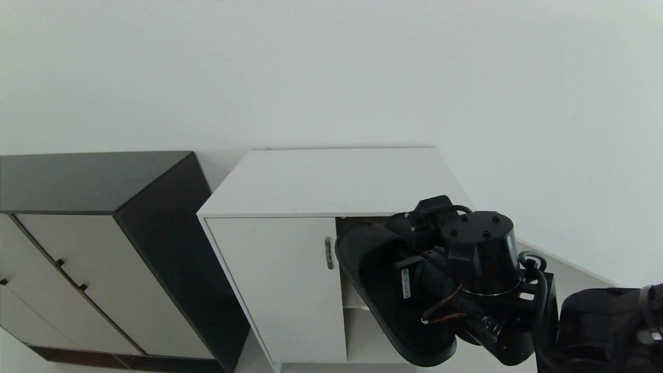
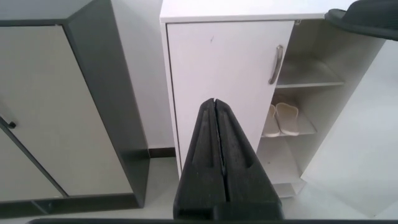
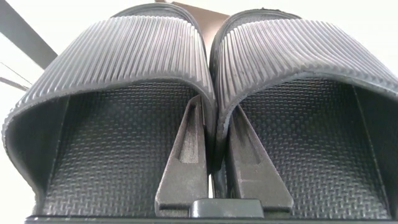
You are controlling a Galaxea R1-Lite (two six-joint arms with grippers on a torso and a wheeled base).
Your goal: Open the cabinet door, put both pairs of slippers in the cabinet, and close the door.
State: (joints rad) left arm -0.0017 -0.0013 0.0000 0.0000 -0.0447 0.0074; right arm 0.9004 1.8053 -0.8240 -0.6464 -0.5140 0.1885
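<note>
A plain white wall [image 1: 331, 67] fills the upper half of the head view. Against it stand two cabinets side by side: a dark cabinet [image 1: 171, 248] with pale fronts at the left of the frame, and the white cabinet [image 1: 336, 181] at the centre, with a narrow gap between them. The left door [image 1: 279, 290] of the white cabinet is shut, with an upright metal handle [image 1: 328, 253] near its inner edge. The right half stands open, showing shelves inside. In the left wrist view, pale slippers [image 2: 281, 118] lie side by side on the middle shelf [image 2: 308, 127], and light floor [image 2: 160, 171] shows between the two cabinets.

The right arm [image 1: 487, 259] comes in from the lower right of the head view, its wrist turned toward the open half. It holds the black slippers [image 1: 383, 290] in front of the opening, at the centre-right of the frame, steeply tilted with the soles facing away from the arm. In the right wrist view the right gripper [image 3: 216, 109] is clamped on the two touching inner walls of the black slippers, one finger inside each.

The left gripper [image 2: 215, 106] is held back from the white cabinet, pointing at its shut door, with its jaws pressed together and nothing between them.
</note>
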